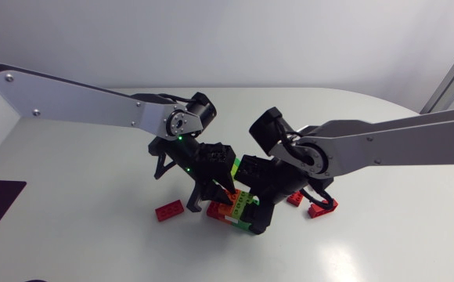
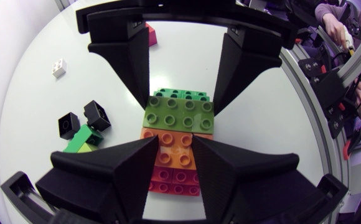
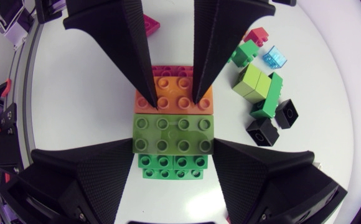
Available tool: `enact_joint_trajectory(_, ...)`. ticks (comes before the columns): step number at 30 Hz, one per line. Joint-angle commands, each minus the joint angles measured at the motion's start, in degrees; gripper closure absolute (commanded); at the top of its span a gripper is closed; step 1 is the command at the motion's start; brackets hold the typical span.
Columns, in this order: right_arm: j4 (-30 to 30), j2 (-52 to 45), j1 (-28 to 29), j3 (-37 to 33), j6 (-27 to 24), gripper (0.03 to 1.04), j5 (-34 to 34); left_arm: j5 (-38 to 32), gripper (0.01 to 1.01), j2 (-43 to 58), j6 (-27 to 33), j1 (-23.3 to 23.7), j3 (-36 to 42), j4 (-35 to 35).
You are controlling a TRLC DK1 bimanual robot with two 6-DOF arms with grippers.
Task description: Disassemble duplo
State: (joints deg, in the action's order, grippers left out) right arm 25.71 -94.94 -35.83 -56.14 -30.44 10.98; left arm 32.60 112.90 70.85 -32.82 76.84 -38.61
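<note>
Left tool (image 2: 174,150): orange brick (image 2: 175,140); right tool (image 3: 174,154): olive brick (image 3: 174,129)

The left arm (image 1: 78,106) is a long silver-grey link dotted with small dark screws; the right arm (image 1: 399,141) matches it in colour. Both end in round black joints with silver caps. Small green lights glow near the left gripper (image 2: 174,146). It and the right gripper (image 3: 174,146) have broad, matte black, finely textured wedge fingers.
</note>
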Motion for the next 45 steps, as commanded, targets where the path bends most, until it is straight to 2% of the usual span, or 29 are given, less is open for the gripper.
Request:
enact_joint_trajectory(1, 3.3, 1.8, 1.6, -1.0, 0.0, 0.63, 1.7, -0.6, 0.646, 2.1, -0.4, -0.4, -1.1, -0.5)
enact_joint_trajectory(4, 5.2, 2.7, 3.5, -2.2, 0.0, 0.63, 5.1, -0.6, 0.648, 1.9, -0.3, -0.4, -1.5, -0.4)
enact_joint_trajectory(8, 5.5, 3.4, 4.4, -2.0, 0.4, 0.63, 6.1, -0.6, 0.648, 1.5, -0.3, -0.7, -2.0, -0.1)
enact_joint_trajectory(13, 4.1, 3.9, 3.8, -0.8, 0.8, 0.63, 6.0, -0.6, 0.646, 1.4, -0.8, -1.2, -2.1, 0.2)
enact_joint_trajectory(20, 0.7, 4.0, 0.9, 2.0, 2.1, 0.63, 2.3, -0.6, 0.651, 1.0, -1.3, -1.9, -2.2, 0.1)
enact_joint_trajectory(23, 0.6, 4.8, 0.5, 2.0, 2.1, 0.63, 1.7, -1.1, 0.698, 1.4, -1.9, -2.5, -2.6, 0.0)
enact_joint_trajectory(33, 0.0, 8.5, 0.6, 1.6, 2.5, 0.63, 1.9, -3.4, 0.700, 1.3, -1.7, -3.5, -4.4, -0.1)
enact_joint_trajectory(45, -2.8, 9.5, 1.3, 0.5, 5.3, 0.63, 4.2, -3.5, 0.700, 0.3, -2.1, -3.8, -5.1, -0.1)
